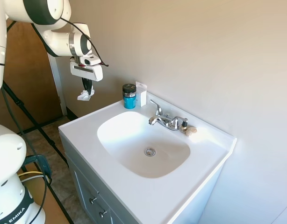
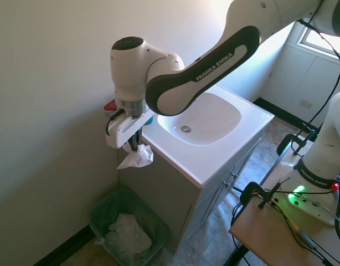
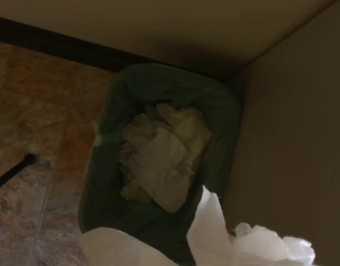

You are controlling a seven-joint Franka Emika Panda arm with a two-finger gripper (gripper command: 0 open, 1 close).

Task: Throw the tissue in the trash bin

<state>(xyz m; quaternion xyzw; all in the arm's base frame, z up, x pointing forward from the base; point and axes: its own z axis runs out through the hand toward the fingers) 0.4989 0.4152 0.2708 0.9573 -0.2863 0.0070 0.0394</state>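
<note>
The tissue (image 2: pixel 136 158), a crumpled white wad, hangs in the air past the left side of the sink cabinet, with my gripper (image 2: pixel 133 147) shut on it. In the first exterior view the gripper (image 1: pixel 87 90) holds the tissue (image 1: pixel 85 95) beyond the counter's far corner. Straight below stands the green trash bin (image 2: pixel 101 212) on the floor, with white crumpled paper (image 2: pixel 127 233) inside. The wrist view looks down into the trash bin (image 3: pixel 222 122), and the held tissue (image 3: pixel 253 241) shows at its lower edge.
The white sink counter (image 1: pixel 87 135) carries a faucet (image 1: pixel 164 120), a dark blue-labelled jar (image 1: pixel 129 96), a white box (image 1: pixel 141 93) and a small beige lump (image 1: pixel 190 131). The bin sits in the open corner between cabinet side (image 2: pixel 159 194) and wall (image 2: pixel 42 166).
</note>
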